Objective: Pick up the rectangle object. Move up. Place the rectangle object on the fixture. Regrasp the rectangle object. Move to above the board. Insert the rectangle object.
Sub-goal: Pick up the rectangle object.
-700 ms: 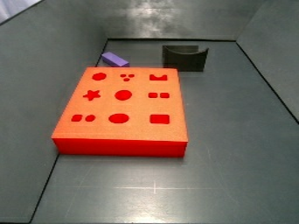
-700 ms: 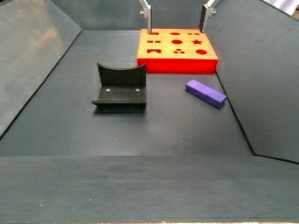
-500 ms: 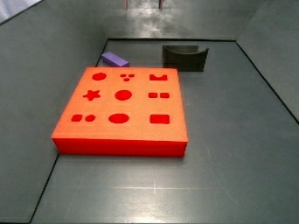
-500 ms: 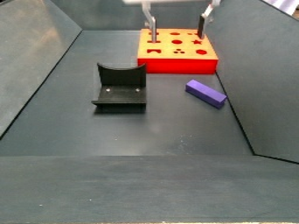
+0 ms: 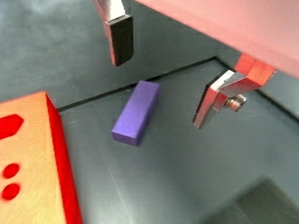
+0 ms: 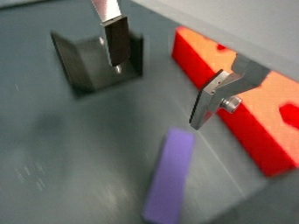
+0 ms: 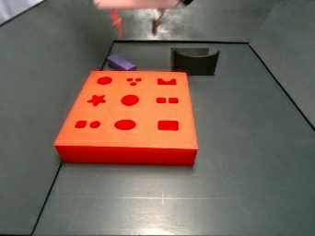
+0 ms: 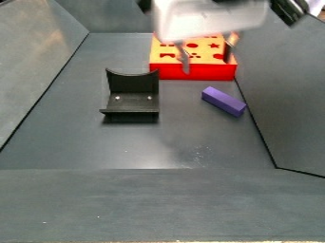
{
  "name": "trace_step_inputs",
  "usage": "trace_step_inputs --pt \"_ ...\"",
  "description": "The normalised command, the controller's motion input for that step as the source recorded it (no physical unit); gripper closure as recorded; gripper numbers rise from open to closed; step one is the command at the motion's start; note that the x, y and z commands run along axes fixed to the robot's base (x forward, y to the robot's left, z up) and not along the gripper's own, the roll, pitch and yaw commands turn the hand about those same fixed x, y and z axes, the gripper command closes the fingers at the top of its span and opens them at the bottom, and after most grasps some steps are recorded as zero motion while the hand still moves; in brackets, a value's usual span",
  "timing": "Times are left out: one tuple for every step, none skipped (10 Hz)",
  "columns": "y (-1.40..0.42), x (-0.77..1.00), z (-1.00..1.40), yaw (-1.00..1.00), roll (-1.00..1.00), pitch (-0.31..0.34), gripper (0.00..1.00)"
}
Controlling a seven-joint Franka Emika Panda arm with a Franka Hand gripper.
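Note:
The rectangle object (image 5: 135, 112) is a small purple block lying flat on the grey floor beside the board; it also shows as the purple block (image 6: 170, 175), (image 7: 121, 64), (image 8: 223, 100). My gripper (image 5: 158, 92) hangs open above it with nothing between the fingers (image 5: 118, 37). In a side view the gripper (image 8: 210, 52) is motion-blurred, over the board's edge nearest the block. The orange-red board (image 7: 129, 111) lies flat, its cut-outs facing up. Apart from both stands the dark fixture (image 8: 129, 95), with nothing on it.
Sloping grey walls (image 8: 51, 57) close in the floor on all sides. The board (image 6: 251, 114) rises as a thick red edge close to the block, and the fixture (image 6: 93, 59) stands beyond one finger (image 6: 114, 39) in a wrist view.
The gripper has come down and moved from behind the board toward the purple block, now showing large and blurred in both side views. Block, board and fixture have not moved.

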Motion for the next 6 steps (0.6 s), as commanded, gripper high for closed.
trace_step_inputs --pt "0.00 -0.38 -0.48 0.11 -0.10 -0.249 0.00" --pt "0.00 -0.23 -0.69 0.14 0.00 -0.150 0.00" --pt "0.00 -0.13 -0.88 0.09 0.00 -0.050 0.00" --pt "-0.05 -0.10 -0.85 0.13 0.00 -0.073 0.00" --pt "-0.09 -0.07 -0.65 0.15 0.00 -0.061 0.00" --pt "-0.10 -0.16 -0.59 0.15 0.00 -0.104 0.00"
